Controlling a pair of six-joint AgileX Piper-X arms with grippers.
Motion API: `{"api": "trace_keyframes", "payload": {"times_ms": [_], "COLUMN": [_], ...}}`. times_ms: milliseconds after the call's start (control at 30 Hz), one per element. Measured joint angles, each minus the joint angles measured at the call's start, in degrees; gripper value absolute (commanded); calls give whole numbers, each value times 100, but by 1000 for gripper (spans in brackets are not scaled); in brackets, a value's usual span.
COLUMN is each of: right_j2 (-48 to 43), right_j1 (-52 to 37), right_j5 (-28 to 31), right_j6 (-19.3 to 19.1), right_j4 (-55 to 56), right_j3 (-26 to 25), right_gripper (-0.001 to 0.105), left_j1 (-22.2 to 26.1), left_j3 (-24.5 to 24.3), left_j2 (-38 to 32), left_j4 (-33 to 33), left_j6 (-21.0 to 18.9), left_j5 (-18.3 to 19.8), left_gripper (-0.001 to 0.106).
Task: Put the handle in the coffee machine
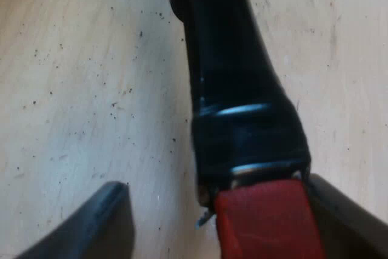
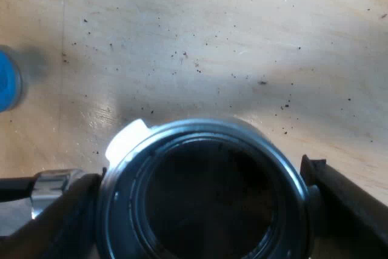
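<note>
From above the left hand [image 1: 215,186], the handle [image 1: 233,71] is cut off at both ends. Its dark far end runs out of sight, and the tip of the red end [image 1: 267,225] is lost between the fingers. I can't tell whether it rests on the pale wooden surface [image 1: 79,77] or hangs just above it.

From above the right hand [image 2: 203,174], only part of the metal holder [image 2: 206,204] shows: the far side of its round basket, with the rest cut off. The inside is dark, and I can't make out whether anything lies in it. A blue tamper [image 2: 6,80], mostly cut off, stands well apart from the basket. The surface around them is peppered with dark specks [image 2: 262,82].

The handle's long axis runs straight away from the left hand, with the red end nearest the hand and the dark end farthest. The basket's mouth opens up towards the right wrist. A chrome neck [image 2: 56,183] leaves the basket just beside one of that hand's fingers.

The left hand reaches down over the red end. One finger [image 1: 354,219] sits against the red end and the other [image 1: 91,225] stands clear of it, with bare surface in the gap, so this hand is not closed on the handle. The right hand points down at the surface with its fingers [image 2: 348,204] pressed on opposite sides of the basket's rim, gripping the holder.
</note>
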Motion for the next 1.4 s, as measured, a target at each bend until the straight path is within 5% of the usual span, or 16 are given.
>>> {"api": "trace_keyframes", "payload": {"times_ms": [267, 567, 800, 967, 1000, 1133, 1233, 1400], "right_j2": [0, 0, 0, 0, 0, 0, 0, -27], "right_j1": [0, 0, 0, 0, 0, 0, 0, 0], "right_j5": [0, 31, 6, -54, -54, -2, 128, 341], "right_j6": [5, 179, 253, 266, 263, 263, 263, 168], "right_j4": [0, 0, 0, 0, 0, 0, 0, -39], "right_j3": [0, 0, 8, 22, 22, 22, 22, 22], "right_gripper": [0, 0, 0, 27, 50, 92, 102, 102], "left_j1": [0, 0, 0, 0, 0, 0, 0, 177], "left_j3": [0, 0, 0, 0, 0, 0, 0, 45], "left_j2": [0, 0, 0, 0, 0, 0, 0, 0], "left_j4": [6, 14, -13, -17, -17, -17, -30, 37], "left_j6": [0, -46, -46, -46, -46, -46, -60, 118], "left_j5": [0, -17, -19, 34, 34, 34, 34, 147], "left_gripper": [45, 0, 0, 0, 0, 0, 0, 0]}}
